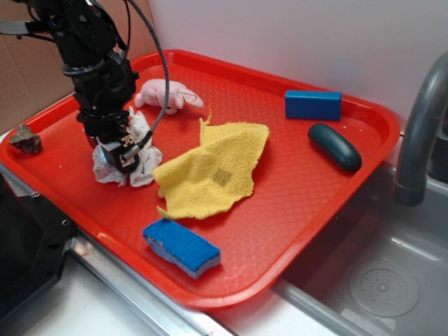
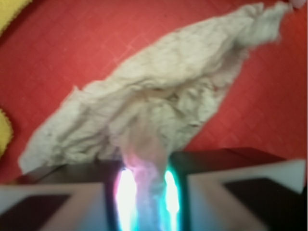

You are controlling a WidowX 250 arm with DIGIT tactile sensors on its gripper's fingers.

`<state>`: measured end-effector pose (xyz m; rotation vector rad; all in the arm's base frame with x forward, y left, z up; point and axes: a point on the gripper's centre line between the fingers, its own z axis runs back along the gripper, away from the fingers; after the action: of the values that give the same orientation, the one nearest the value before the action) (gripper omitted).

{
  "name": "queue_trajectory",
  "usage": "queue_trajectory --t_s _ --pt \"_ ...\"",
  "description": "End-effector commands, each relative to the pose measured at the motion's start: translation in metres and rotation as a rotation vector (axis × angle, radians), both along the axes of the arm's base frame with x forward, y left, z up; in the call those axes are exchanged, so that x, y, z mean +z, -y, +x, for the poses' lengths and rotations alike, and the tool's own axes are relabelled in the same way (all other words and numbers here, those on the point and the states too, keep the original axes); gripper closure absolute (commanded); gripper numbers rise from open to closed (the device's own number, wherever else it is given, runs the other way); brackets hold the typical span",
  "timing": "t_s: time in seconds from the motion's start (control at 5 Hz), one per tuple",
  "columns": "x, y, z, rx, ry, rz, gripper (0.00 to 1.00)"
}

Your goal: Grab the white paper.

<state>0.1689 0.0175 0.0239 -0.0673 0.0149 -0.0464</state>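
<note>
The white paper (image 1: 143,155) is a wrinkled off-white wad lying at the left of the red tray (image 1: 294,182), beside the yellow cloth. My gripper (image 1: 120,155) stands straight down on it and covers its middle. In the wrist view the paper (image 2: 159,91) spreads across the tray floor, and a fold of it runs down between my two fingers. The gripper (image 2: 147,192) is shut on that fold, with only a narrow gap filled by paper.
A yellow woven cloth (image 1: 217,168) lies just right of the paper. A pink plush (image 1: 168,94) sits behind it. A blue sponge (image 1: 182,246), a blue block (image 1: 313,104) and a dark oval object (image 1: 334,146) share the tray. A small rock (image 1: 26,140) sits at the tray's left edge. A sink (image 1: 378,280) lies to the right.
</note>
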Motion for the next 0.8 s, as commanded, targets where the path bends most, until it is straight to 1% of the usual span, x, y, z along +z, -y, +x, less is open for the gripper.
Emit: queue_trajectory --t_s 0.0,0.2,0.4,0.6 --pt "0.065 -0.023 0.003 0.063 0.077 0.138 1.00" --pt "0.116 -0.057 -0.010 0.216 0.113 0.209 1.00" --pt "0.162 -0.066 -0.010 0.276 0.145 0.105 1.00" --pt "0.211 -0.052 0.006 0.194 0.141 0.067 1.00"
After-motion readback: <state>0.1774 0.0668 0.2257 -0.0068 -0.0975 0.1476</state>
